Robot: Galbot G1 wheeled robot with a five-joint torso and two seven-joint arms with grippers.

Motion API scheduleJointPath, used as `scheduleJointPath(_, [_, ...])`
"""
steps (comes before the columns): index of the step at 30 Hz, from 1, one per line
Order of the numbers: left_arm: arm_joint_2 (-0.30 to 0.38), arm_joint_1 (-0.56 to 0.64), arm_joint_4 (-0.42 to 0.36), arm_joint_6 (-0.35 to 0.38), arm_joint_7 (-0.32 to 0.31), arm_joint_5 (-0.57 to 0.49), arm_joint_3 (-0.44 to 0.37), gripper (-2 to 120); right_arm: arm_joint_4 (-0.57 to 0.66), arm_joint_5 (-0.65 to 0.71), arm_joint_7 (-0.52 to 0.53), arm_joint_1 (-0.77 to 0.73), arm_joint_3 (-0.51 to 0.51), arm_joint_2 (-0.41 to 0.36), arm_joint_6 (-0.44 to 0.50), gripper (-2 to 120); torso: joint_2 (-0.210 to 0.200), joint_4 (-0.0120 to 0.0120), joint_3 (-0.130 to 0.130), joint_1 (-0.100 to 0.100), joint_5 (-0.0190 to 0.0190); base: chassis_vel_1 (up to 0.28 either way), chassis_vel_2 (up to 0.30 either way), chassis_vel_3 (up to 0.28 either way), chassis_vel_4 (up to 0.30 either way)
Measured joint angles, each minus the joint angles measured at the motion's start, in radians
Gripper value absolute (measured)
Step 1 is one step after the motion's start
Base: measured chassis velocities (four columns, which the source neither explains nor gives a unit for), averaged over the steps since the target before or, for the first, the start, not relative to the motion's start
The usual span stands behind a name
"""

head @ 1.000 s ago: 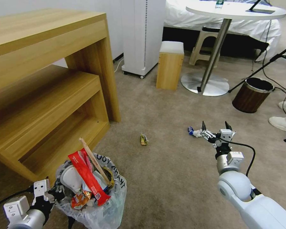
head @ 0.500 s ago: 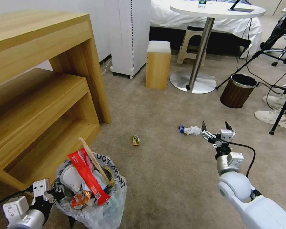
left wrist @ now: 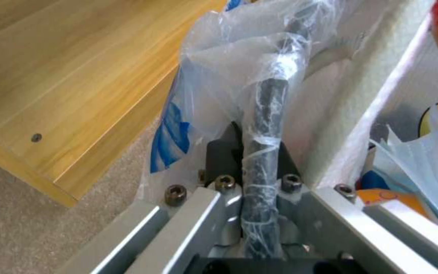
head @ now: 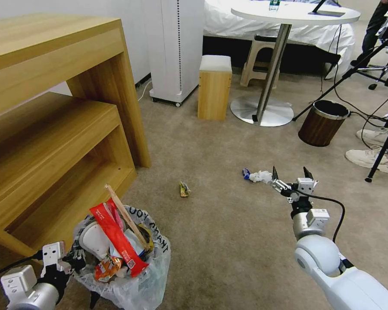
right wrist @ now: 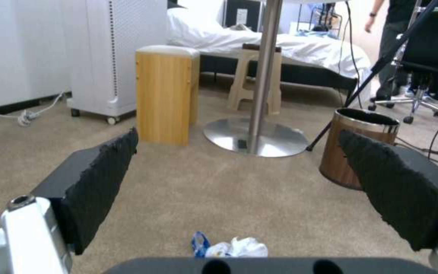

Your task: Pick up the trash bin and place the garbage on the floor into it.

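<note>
The trash bin (head: 129, 275), lined with a crinkled clear bag, hangs low at the near left, stuffed with a red wrapper, a cup, a snack packet and a wooden stick. My left gripper (head: 72, 262) is shut on the trash bin's dark rim (left wrist: 267, 110), bag film pinched with it. Farther right, my right gripper (head: 291, 173) hovers open over the beige floor (head: 228, 224). Garbage lies there: a white tissue with a blue scrap (head: 258, 175) just left of the fingertips, also ahead between the open fingers (right wrist: 234, 246), and a small wrapper (head: 184, 189) farther left.
A wooden shelf unit (head: 51, 129) stands close on the left. Beyond are a white appliance (head: 176, 47), a small wooden stool (head: 214, 88), a round table's metal base (head: 261, 113) and a brown wood-grain bin (head: 322, 122). Tripod legs, cables and a person's shoes (head: 368, 157) crowd the right.
The whole view swung to the right a second ago, so the camera moved, then settled. Both arms keep their poses; the left still holds the bin and the right stays open.
</note>
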Motion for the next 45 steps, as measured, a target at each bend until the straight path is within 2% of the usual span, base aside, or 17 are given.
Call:
scheduleJointPath(22, [0.009, -0.014, 0.026, 0.007, -0.015, -0.018, -0.008, 0, -0.019, -0.004, -0.014, 0.026, -0.027, 0.003, 0.001, 100, 0.0, -0.0002, 0.0, 0.0, 0.0001, -0.075, 0.062, 0.064, -0.069])
scheduleJointPath(27, [0.02, -0.028, 0.057, 0.027, -0.034, -0.042, -0.02, 0, -0.019, -0.002, -0.02, 0.027, -0.029, 0.003, 0.001, 100, 0.0, 0.0, 0.0, 0.0, -0.0002, -0.054, 0.069, 0.053, -0.054])
scheduleJointPath(45, [0.062, -0.045, 0.074, 0.078, -0.068, -0.101, -0.043, 0, -0.03, 0.004, -0.039, 0.035, -0.035, 0.005, 0.01, 100, 0.0, 0.0, 0.0, 0.0, 0.0001, -0.069, 0.066, 0.069, -0.06])
